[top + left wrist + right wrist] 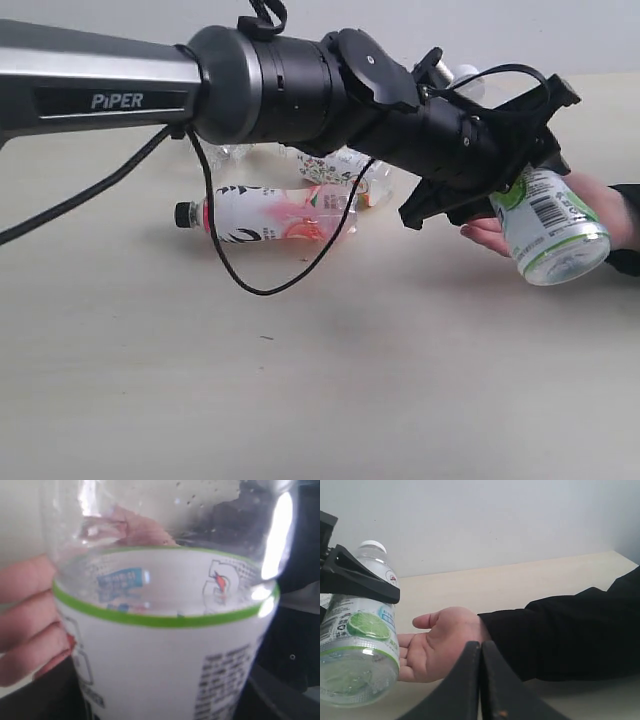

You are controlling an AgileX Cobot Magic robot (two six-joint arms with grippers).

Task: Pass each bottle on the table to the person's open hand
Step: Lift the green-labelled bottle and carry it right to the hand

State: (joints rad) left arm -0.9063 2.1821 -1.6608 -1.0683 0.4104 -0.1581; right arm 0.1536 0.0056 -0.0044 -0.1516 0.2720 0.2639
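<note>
My left gripper (510, 175) is shut on the white-green bottle (555, 225), which it holds tilted with the clear base toward the camera. The bottle (360, 640) hangs at the fingertips of the person's open hand (440, 640), palm up above the table (320, 380). In the left wrist view the hand's fingers (30, 615) lie along the bottle (165, 660); whether they touch it I cannot tell. A pink-white bottle with a black cap (270, 215) lies on its side further left. A floral bottle (340, 165) lies behind it. My right gripper (481, 647) is shut and empty.
The person's dark sleeve (560, 630) reaches in across the table from the right. A black cable (230, 250) hangs from my left arm (100, 95) and loops over the pink-white bottle.
</note>
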